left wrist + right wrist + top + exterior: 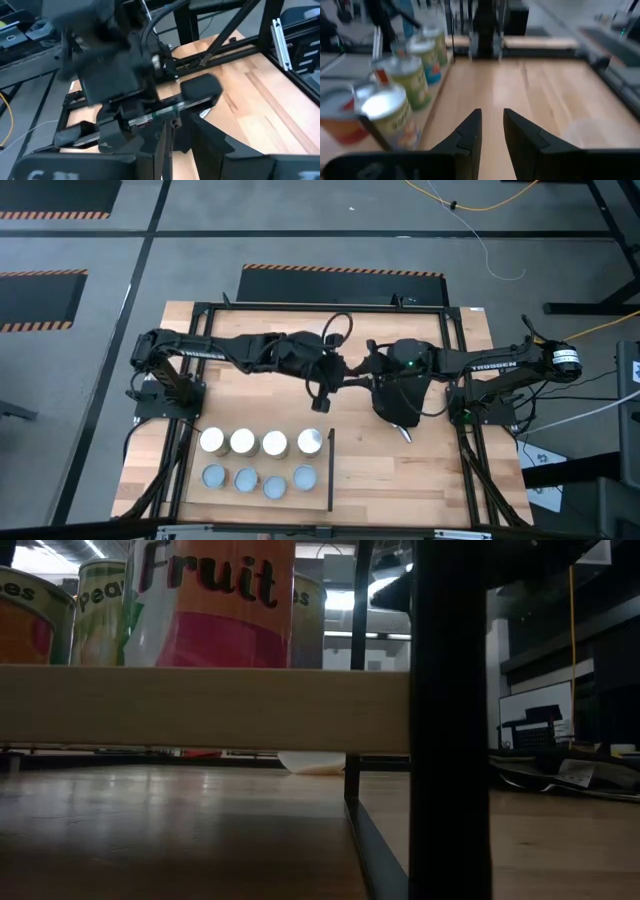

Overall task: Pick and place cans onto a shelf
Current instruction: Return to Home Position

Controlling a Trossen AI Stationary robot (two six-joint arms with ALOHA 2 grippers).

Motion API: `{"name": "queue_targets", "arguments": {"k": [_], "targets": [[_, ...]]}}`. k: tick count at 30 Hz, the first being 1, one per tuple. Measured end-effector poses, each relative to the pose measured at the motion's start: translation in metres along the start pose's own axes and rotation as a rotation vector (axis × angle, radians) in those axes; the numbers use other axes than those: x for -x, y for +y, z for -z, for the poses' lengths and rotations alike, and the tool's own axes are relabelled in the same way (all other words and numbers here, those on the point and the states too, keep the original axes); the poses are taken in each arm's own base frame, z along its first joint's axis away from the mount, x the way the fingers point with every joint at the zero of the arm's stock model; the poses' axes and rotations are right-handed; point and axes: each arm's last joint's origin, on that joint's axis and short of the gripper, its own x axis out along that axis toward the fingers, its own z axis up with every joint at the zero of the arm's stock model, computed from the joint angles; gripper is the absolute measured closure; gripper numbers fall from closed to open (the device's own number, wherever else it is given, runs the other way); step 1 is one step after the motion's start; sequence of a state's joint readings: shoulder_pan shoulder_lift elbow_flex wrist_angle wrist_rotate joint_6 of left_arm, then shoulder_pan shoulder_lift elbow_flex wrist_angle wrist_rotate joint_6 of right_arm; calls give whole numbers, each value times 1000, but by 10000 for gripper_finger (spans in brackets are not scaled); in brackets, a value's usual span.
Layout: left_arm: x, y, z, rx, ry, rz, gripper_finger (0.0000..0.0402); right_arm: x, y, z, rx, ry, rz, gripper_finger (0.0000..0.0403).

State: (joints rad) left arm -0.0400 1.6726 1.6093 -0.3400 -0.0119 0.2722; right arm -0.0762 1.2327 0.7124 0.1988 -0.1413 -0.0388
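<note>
Eight cans lined up on the shelf.
On my right gripper the fingers, slightly apart and empty, point past them; left gripper hovers opposite.

Eight cans, apparently upright, fill the shelf

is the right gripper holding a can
No, the right gripper is open and empty, and the cans stand apart from it.

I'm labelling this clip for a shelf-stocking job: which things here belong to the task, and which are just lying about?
Job: eight cans, shelf, left gripper, right gripper, both mid-table.
Lying about: pale shallow bowl on the table, yellow cable on the floor.
</note>
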Motion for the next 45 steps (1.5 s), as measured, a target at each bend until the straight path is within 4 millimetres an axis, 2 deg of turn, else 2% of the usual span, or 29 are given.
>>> {"name": "queue_targets", "arguments": {"k": [11, 18, 21, 24, 27, 33, 40, 45], "targets": [[0, 10, 2, 19, -3, -19, 321, 5, 0, -31, 127, -327, 24, 319], [1, 10, 1, 18, -7, -19, 321, 8, 0, -37, 178, -375, 36, 319], [1, 9, 0, 18, -18, -20, 321, 17, 1, -42, 180, -385, 41, 319], [1, 8, 1, 18, -7, -7, 321, 32, 2, -47, 176, -379, 52, 319], [-5, 6, 8, 21, 31, 29, 321, 57, 5, -57, 174, -395, 66, 319], [-1, 7, 5, 18, 11, 31, 321, 108, 13, -55, 168, -353, 61, 319], [-1, 7, 4, 17, 6, 30, 321, 157, 20, -36, 128, -246, 47, 319], [-1, 7, 4, 17, 4, 30, 321, 170, 23, -13, 64, -241, 37, 319]]}}
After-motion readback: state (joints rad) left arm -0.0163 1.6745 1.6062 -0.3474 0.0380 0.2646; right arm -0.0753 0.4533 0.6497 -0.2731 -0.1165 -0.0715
